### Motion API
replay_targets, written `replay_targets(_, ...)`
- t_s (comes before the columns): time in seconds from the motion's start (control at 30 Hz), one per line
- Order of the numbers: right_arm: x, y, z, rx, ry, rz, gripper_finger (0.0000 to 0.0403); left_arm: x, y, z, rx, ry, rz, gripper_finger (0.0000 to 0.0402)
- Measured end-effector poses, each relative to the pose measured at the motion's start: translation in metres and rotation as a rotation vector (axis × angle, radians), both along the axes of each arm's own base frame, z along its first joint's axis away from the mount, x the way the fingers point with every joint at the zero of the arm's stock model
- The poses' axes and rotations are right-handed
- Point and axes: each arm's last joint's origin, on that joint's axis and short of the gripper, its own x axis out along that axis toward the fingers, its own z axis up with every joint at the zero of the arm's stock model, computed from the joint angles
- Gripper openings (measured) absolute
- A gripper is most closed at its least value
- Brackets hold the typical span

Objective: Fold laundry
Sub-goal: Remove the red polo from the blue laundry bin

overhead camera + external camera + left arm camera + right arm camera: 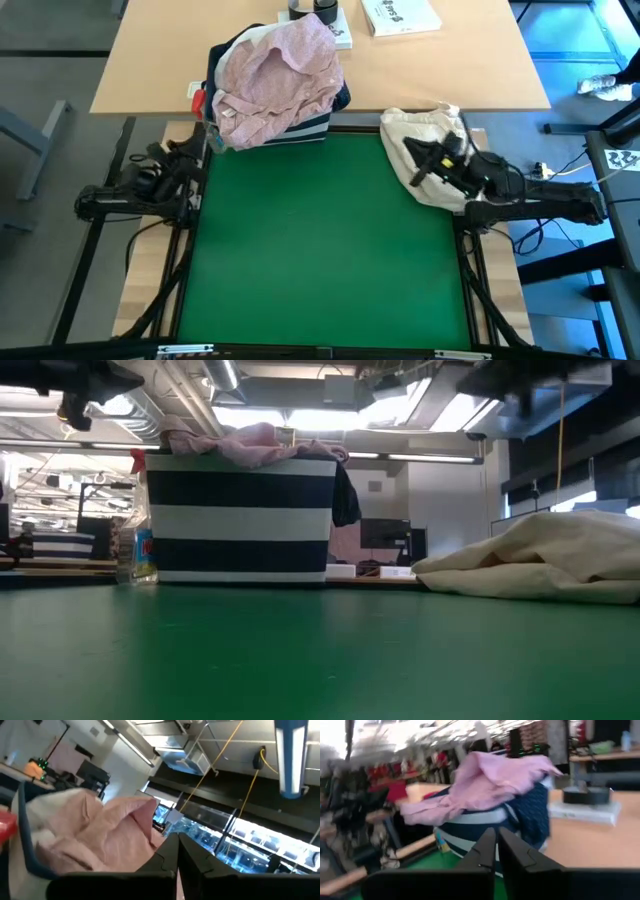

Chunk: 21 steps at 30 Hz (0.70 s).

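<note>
The green table (320,250) has a striped bin (300,128) at its far edge. The pink top (280,80) lies heaped on the bin, ahead of both grippers. The left gripper (205,140) and right gripper (412,152) have their jaws together, holding nothing.

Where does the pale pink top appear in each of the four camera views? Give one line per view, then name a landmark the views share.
High view: pale pink top heaped over the bin, top centre-left.
Low view: pink top peeking above the bin's rim, upper left.
Left wrist view: fills the left half.
Right wrist view: draped at centre.
Shared landmark: the navy striped bin beneath it.
</note>
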Motion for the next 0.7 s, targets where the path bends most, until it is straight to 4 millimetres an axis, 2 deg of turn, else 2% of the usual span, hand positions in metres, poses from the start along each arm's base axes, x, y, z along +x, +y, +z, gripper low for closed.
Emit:
replay_targets(0.13, 0.037, -0.020, 0.031, -0.083, 0.077, 0.027, 0.0021, -0.004, 0.000, 0.008, 0.055, 0.070, 0.037, 0.0000)
replay_targets(0.33, 0.100, -0.064, 0.067, -0.132, 0.141, 0.035, 0.0022, -0.009, 0.000, 0.015, 0.059, -0.006, 0.041, 0.0000)
replay_targets(0.5, 0.156, -0.096, 0.079, -0.139, 0.286, 0.123, 0.0042, -0.009, 0.000, 0.015, 0.059, 0.001, 0.041, 0.0000)
replay_targets(0.7, 0.218, -0.120, 0.085, -0.153, 0.492, 0.183, 0.0112, -0.008, 0.000, 0.014, 0.059, 0.009, 0.042, 0.0000)
